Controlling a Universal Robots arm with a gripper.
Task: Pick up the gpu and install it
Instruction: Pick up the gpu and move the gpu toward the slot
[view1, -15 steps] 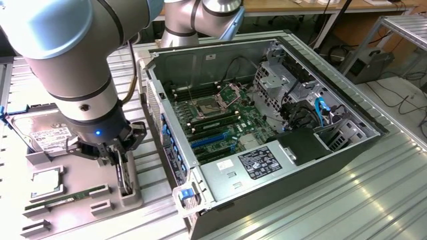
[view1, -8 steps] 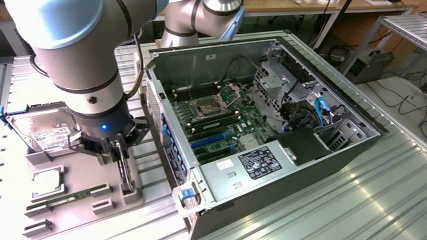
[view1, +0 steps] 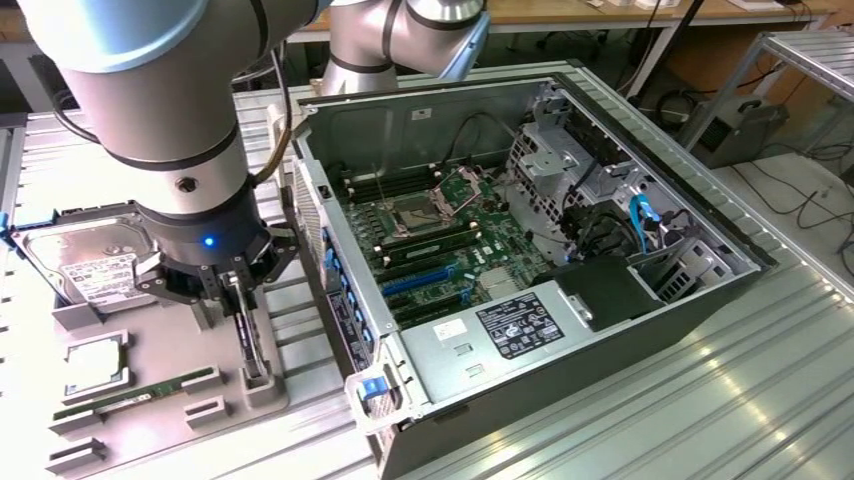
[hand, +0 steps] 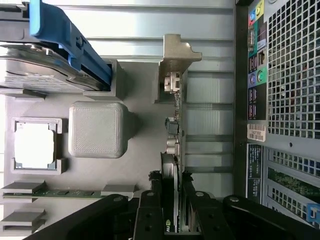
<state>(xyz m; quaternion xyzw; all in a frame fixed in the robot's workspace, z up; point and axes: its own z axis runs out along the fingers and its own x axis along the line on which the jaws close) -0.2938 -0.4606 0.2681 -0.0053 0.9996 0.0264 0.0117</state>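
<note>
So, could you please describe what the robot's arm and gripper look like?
The arm has thick silver-grey cylindrical segments with black joint rings, and a dark cable runs beside it. The gripper is black, with a small blue light above its jointed black fingers.

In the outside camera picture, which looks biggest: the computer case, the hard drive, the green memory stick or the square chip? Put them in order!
1. computer case
2. hard drive
3. memory stick and square chip: too alike to rank, the stick longer, the chip wider.
</note>
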